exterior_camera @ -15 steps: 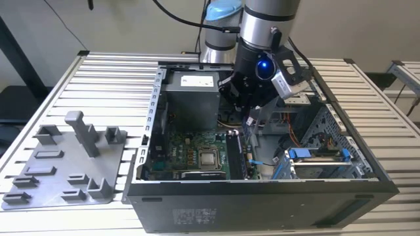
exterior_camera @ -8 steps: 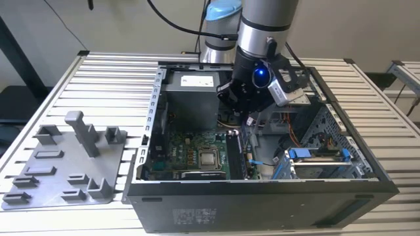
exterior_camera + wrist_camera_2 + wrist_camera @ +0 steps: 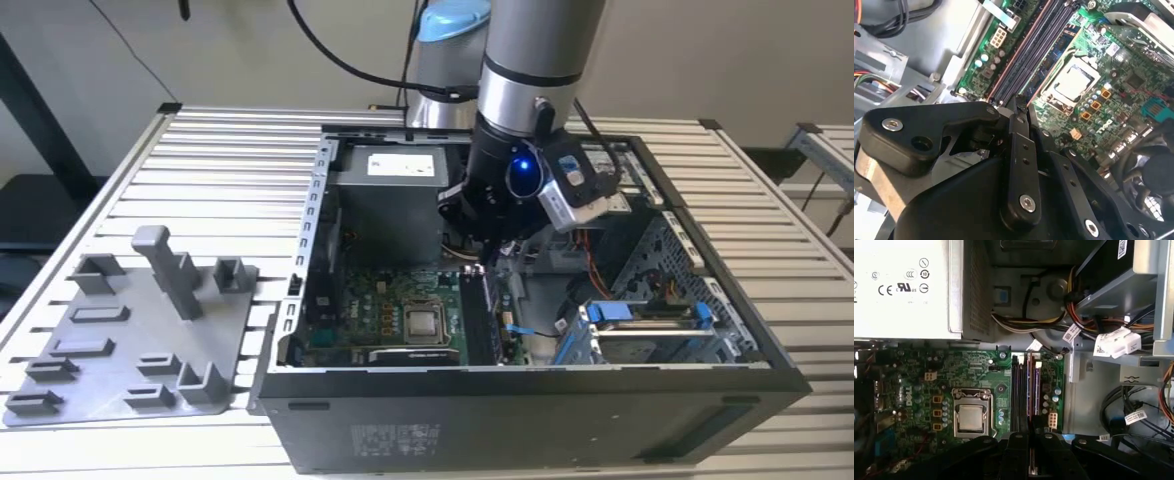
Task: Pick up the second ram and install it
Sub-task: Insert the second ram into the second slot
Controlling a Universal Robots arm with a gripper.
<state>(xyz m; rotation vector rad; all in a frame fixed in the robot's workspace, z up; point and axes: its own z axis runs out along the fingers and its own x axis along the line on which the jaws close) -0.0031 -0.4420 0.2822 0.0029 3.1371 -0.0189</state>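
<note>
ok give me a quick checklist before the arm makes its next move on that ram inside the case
1. End effector lined up with the ram slots: ok, it sits over one end of them in the first wrist view.
2. Second ram held in the end effector: ok, it is between the fingers.
3. A free slot to take it: ok, empty ones show in the second wrist view.
4. Cables off the slots: ok, they lie past the slots' other end, by the power supply.
5. Case open: ok, the arm reaches straight in.
</note>
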